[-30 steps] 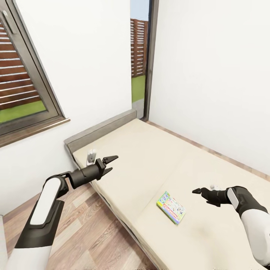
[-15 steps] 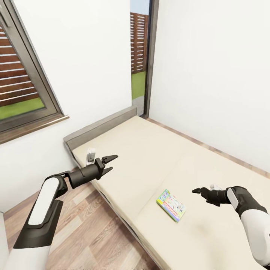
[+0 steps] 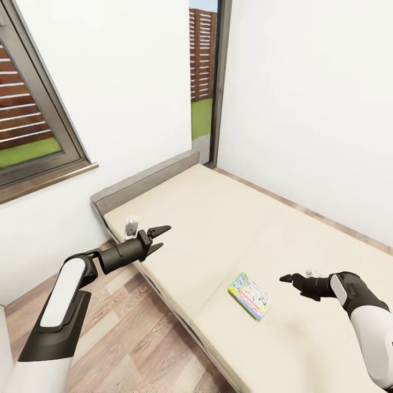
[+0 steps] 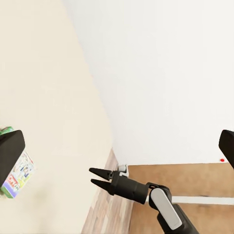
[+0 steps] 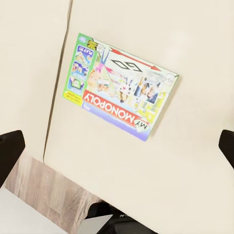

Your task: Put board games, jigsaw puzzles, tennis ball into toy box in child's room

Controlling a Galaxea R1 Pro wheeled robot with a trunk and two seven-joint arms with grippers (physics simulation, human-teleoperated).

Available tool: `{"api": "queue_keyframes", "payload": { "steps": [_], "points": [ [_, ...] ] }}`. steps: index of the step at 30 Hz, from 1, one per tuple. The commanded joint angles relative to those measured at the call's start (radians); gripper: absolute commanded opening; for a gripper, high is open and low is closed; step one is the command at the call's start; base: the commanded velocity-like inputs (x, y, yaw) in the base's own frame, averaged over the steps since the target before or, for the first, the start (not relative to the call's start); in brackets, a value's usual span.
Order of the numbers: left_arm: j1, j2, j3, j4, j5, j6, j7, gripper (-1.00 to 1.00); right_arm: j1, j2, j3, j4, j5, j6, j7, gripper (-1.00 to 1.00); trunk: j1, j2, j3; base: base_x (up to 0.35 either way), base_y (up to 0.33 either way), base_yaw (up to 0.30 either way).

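Observation:
One of the three board games, a white-green Monopoly box, lies flat on the cream bed near its floor-side edge. My right gripper hovers open just to the right of the box, a short way above the mattress. Its wrist view looks down on the box, with the gripper spread wide. My left gripper is open and empty, held over the bed's edge well left of the box. Its wrist view catches the box and the right gripper.
A grey headboard closes the bed's far end. White walls run along the bed's far side and behind the headboard. A dark-framed window is at left and a narrow glazed strip sits in the corner. Wood-plank floor lies beside the bed.
The whole picture has shifted a little, so the camera moved. Both arms keep their poses and both grippers stay open. The Monopoly box lies where it was.

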Motion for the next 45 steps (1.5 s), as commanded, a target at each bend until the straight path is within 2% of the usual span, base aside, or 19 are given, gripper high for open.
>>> {"api": "queue_keyframes", "payload": {
  "steps": [1,14,21,31,37,40,45],
  "points": [
    [-0.001,0.0,0.001,-0.001,0.01,0.003,0.011,1.0,-0.001,0.001,-0.006,-0.001,0.005,0.006,0.004,1.0,0.004,-0.009,-0.006,0.0,0.0,0.0],
    [-0.006,-0.001,0.002,0.01,0.007,0.004,0.016,1.0,0.002,0.001,-0.006,-0.005,0.005,-0.011,0.006,1.0,0.054,-0.1,-0.068,0.0,0.0,0.0],
    [-0.024,-0.007,-0.003,0.017,0.006,0.004,0.025,1.0,0.005,0.003,-0.007,-0.005,0.005,-0.078,0.007,1.0,0.081,-0.149,-0.096,0.0,0.0,0.0],
    [-0.033,-0.006,-0.005,0.02,0.015,0.004,0.052,1.0,0.006,0.001,-0.007,-0.005,0.005,-0.109,0.019,1.0,0.119,-0.219,-0.13,0.0,0.0,0.0],
    [-0.036,-0.007,-0.006,0.021,0.016,0.004,0.058,1.0,0.008,0.001,-0.007,-0.005,0.005,-0.133,0.08,1.0,0.142,-0.261,-0.149,0.0,0.0,0.0],
    [-0.037,-0.01,-0.007,0.021,0.015,0.004,0.06,1.0,0.013,0.001,-0.007,-0.003,0.005,-0.203,0.15,1.0,0.154,-0.282,-0.159,0.0,0.0,0.0],
    [-0.038,-0.008,-0.007,0.02,0.017,0.004,0.06,1.0,0.019,0.002,-0.008,0.001,0.006,-0.266,0.191,1.0,0.173,-0.317,-0.174,0.0,0.0,0.0]
  ]
}}
